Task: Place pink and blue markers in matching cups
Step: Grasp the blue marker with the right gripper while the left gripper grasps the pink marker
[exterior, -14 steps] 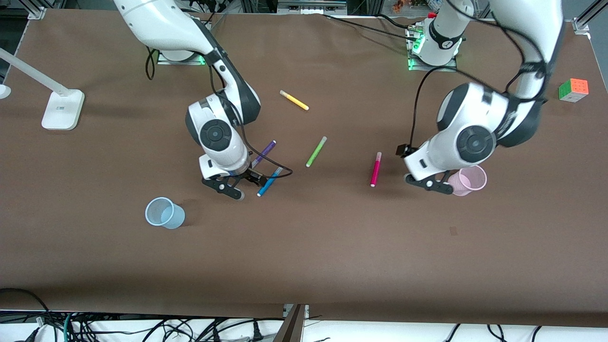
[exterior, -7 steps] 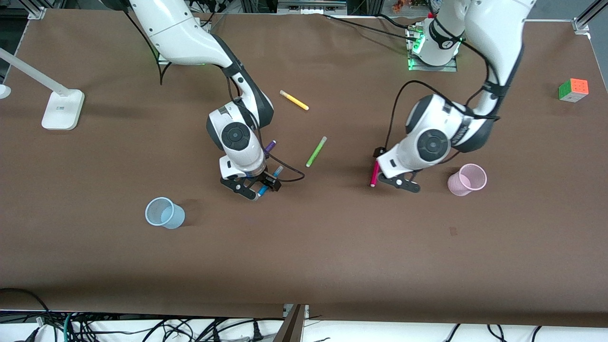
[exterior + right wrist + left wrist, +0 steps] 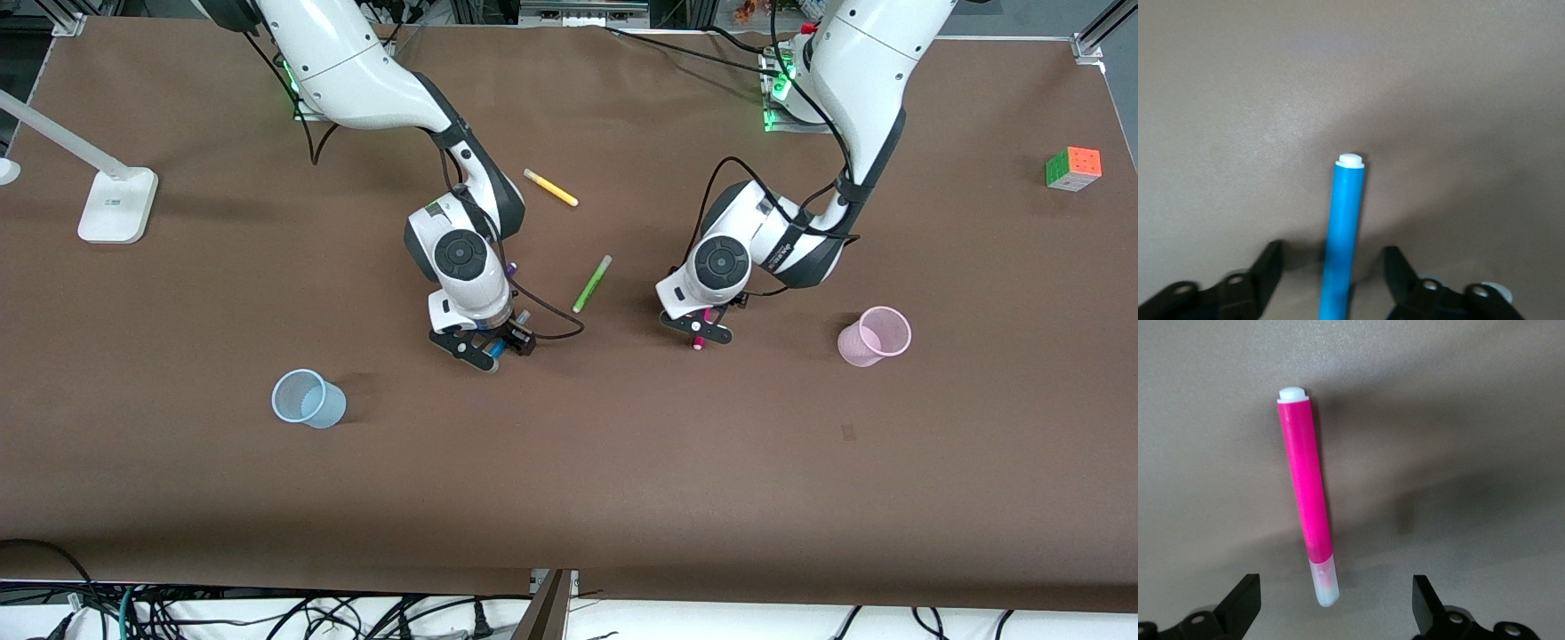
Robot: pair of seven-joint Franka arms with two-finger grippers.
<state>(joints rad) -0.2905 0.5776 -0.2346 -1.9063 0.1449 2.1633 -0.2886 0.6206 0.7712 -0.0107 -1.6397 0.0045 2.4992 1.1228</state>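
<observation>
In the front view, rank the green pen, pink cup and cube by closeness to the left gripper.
From the left gripper, over the pink marker:
1. Green pen, toward the right arm's end.
2. Pink cup, toward the left arm's end.
3. Cube, near the table edge at the left arm's end.

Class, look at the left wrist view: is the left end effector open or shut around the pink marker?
Open. The left end effector has both fingers spread wide, the pink marker lying untouched between them.
</observation>
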